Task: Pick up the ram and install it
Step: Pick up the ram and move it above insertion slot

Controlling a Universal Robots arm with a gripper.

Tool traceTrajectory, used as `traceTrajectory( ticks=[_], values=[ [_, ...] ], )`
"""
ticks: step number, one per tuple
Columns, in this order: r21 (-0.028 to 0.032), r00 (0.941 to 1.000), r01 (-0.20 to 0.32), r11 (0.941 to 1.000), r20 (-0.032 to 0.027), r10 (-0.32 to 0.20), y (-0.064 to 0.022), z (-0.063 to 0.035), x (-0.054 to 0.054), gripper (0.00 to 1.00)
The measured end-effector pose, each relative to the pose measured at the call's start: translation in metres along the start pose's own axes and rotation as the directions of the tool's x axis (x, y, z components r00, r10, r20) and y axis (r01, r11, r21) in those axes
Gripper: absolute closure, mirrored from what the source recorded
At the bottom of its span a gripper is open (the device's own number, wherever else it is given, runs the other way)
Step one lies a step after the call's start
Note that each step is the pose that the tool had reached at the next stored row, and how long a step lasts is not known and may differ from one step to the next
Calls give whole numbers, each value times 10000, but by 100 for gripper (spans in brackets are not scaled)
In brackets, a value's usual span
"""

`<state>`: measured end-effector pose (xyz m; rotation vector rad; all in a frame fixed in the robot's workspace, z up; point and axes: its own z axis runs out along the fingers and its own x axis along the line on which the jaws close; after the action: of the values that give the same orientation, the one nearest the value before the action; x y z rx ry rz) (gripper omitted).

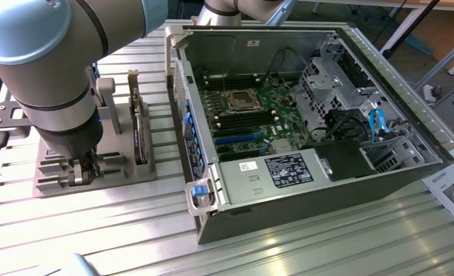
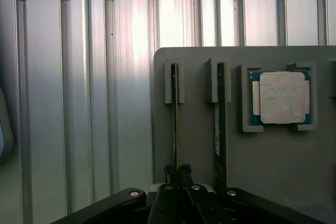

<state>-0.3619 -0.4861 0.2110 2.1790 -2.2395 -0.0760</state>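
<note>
Ribbed aluminium table (image 2: pixel 79 103), grey plastic holder tray (image 2: pixel 197 140): black gripper (image 2: pixel 177 172) set on a stick.
Jaws pinch the top edge of the thin green ram stick (image 2: pixel 176 124), which stands in its slot beside its twin stick (image 2: pixel 221 129). It is likely light, stiff and brittle, best held mid-length, clear of the chips.

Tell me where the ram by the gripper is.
The ram stick stands on edge in the holder's end slot, between the gripper's tips, beside a second stick; the holder is at the exterior view's left of the computer case.
</note>
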Motion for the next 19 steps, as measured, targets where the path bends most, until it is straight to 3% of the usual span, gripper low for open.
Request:
traceTrajectory(
  ticks=[9, 19],
  values=[
    [-2, 10000, 0, 10000, -2, 0, 2, -51, -1, 88],
    [-1, 10000, 0, 10000, -1, 0, 8, -176, -4, 88]
  ],
)
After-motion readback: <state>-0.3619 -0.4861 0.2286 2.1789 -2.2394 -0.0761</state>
